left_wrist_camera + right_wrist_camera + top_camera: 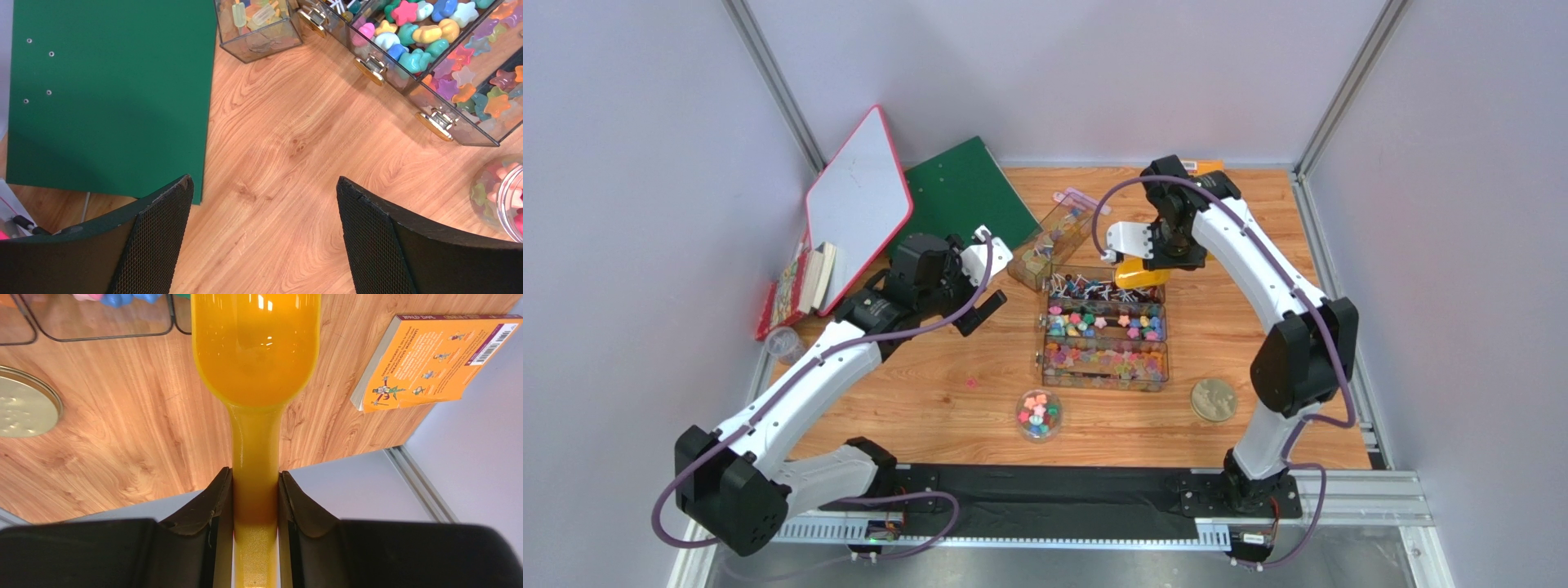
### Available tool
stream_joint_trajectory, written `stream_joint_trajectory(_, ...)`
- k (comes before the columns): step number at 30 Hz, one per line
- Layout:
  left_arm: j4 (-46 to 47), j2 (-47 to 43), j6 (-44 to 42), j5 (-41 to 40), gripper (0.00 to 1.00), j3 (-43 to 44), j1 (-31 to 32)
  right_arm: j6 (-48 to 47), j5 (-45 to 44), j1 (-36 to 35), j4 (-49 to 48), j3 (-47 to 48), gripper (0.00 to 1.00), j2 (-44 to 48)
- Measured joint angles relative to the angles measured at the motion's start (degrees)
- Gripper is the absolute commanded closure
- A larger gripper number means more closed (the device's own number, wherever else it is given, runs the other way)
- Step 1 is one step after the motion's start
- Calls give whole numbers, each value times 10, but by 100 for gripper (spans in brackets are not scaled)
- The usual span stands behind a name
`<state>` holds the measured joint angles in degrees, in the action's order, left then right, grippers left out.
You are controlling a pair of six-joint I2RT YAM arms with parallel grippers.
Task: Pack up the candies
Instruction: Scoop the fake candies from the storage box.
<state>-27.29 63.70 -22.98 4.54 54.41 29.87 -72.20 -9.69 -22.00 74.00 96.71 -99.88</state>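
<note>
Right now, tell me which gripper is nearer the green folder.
Left. The left gripper hovers open over bare wood beside the green folder. The right gripper, shut on the yellow scoop, is farther right, by the candy box.

A glossy, translucent orange-yellow plastic scoop (255,349) is gleaming; the smooth wood-grain table (288,153) is looking matt; the black fingers (156,239) are showing rough mesh texture.

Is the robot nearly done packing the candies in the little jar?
Partly. The jar already has some candies in it. The right gripper has its jaws shut on the yellow scoop by the box; the left gripper is open. The gold lid is still off, and the box holds plenty more.
</note>
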Motion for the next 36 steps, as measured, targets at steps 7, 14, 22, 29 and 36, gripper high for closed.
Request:
stream_joint_trajectory(7,3,3,1,-1,8,5,0,-41,-28,6,17,65,100,-76)
stream_joint_trajectory(14,6,3,1,-6,8,5,0,-51,-40,-8,31,75,100,-107)
stream_joint_trajectory(22,6,3,1,-14,8,5,0,-17,-57,-30,29,64,100,-124)
stream_joint_trajectory(29,6,-1,1,-22,8,4,1,34,-55,-41,28,66,100,-155)
stream_joint_trajectory(36,9,-2,1,-24,8,1,4,82,-36,-42,40,95,100,-193)
